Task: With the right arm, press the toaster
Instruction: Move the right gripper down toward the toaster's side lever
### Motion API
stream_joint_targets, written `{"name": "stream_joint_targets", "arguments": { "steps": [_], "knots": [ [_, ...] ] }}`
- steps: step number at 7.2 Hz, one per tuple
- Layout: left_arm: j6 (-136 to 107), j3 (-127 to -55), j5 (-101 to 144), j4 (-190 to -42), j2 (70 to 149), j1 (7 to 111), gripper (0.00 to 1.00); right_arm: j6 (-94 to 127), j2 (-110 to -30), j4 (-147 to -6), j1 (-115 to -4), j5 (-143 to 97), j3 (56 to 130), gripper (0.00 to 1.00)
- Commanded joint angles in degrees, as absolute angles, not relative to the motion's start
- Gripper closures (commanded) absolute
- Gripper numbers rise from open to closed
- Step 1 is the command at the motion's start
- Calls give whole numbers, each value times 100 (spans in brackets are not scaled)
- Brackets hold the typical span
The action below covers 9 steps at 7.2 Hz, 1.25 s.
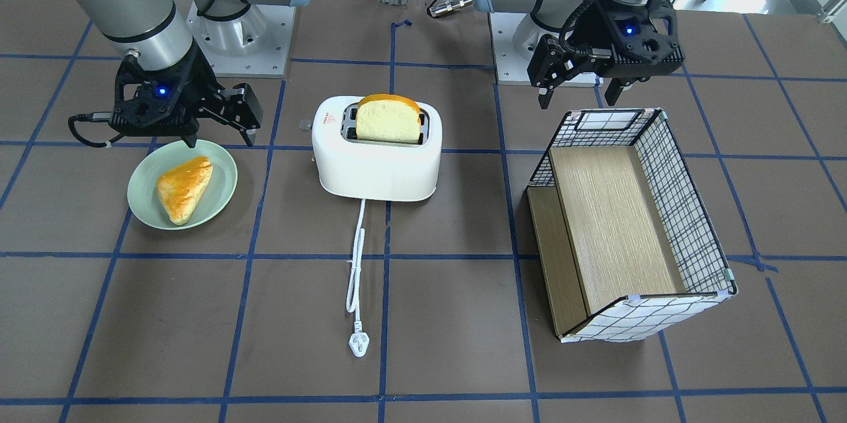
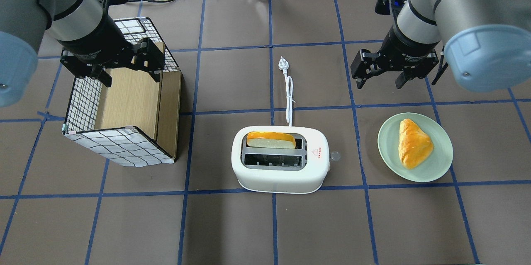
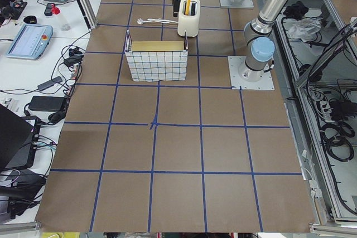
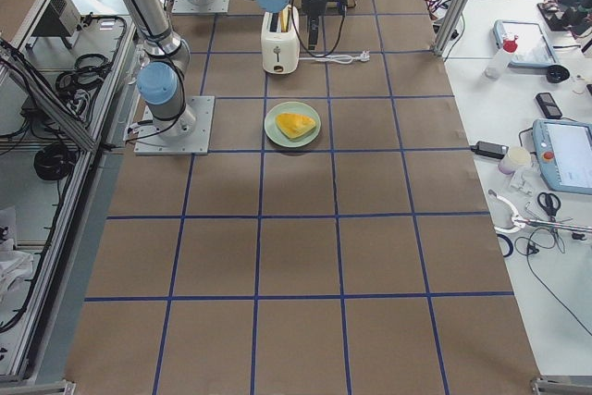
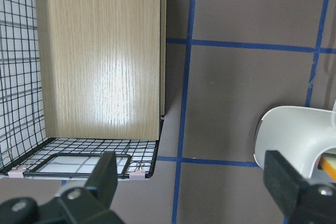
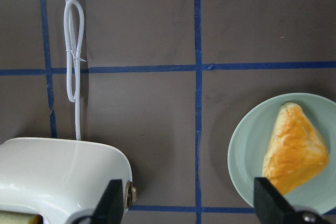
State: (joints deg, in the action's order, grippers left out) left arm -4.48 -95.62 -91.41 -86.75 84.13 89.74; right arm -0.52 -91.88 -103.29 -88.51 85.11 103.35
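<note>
The white two-slot toaster (image 2: 280, 173) stands mid-table with a slice of bread (image 2: 271, 139) upright in its far slot. It also shows in the front view (image 1: 377, 168). Its small lever knob (image 2: 335, 156) sticks out of the end that faces the plate. My right gripper (image 2: 380, 84) is open and empty. It hovers beyond the plate, to the right of the toaster and apart from it. The right wrist view shows the toaster's end (image 6: 63, 171) and knob (image 6: 128, 192) at lower left. My left gripper (image 2: 130, 79) is open and empty over the basket.
A green plate (image 2: 386, 149) with a triangular pastry (image 2: 412, 142) lies right of the toaster. A grid-patterned wire basket (image 2: 120, 149) with a wooden insert lies on its side at left. The toaster's white cord (image 2: 289, 91) and plug (image 2: 283, 62) run away from the robot.
</note>
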Motion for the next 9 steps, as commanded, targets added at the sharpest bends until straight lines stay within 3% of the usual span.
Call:
{"name": "stream_joint_targets", "arguments": {
  "steps": [1, 3, 5, 6, 9],
  "knots": [
    [-448, -9562, -9141, -8675, 8411, 8974, 0, 43, -9499, -10731, -8842, 8376, 11105, 12],
    [-448, -9562, -9141, -8675, 8420, 8974, 0, 123, -9458, -10348, -8868, 8245, 11443, 16],
    [-448, -9562, -9141, -8675, 8411, 8974, 0, 158, -9282, -10125, -8824, 7580, 11435, 77],
    [-448, -9562, -9141, -8675, 8411, 8974, 0, 167, -9273, -10090, -8807, 7167, 11435, 100],
    [-448, -9562, -9141, -8675, 8411, 8974, 0, 167, -9202, -10046, -8798, 7093, 11443, 100]
  ]
}}
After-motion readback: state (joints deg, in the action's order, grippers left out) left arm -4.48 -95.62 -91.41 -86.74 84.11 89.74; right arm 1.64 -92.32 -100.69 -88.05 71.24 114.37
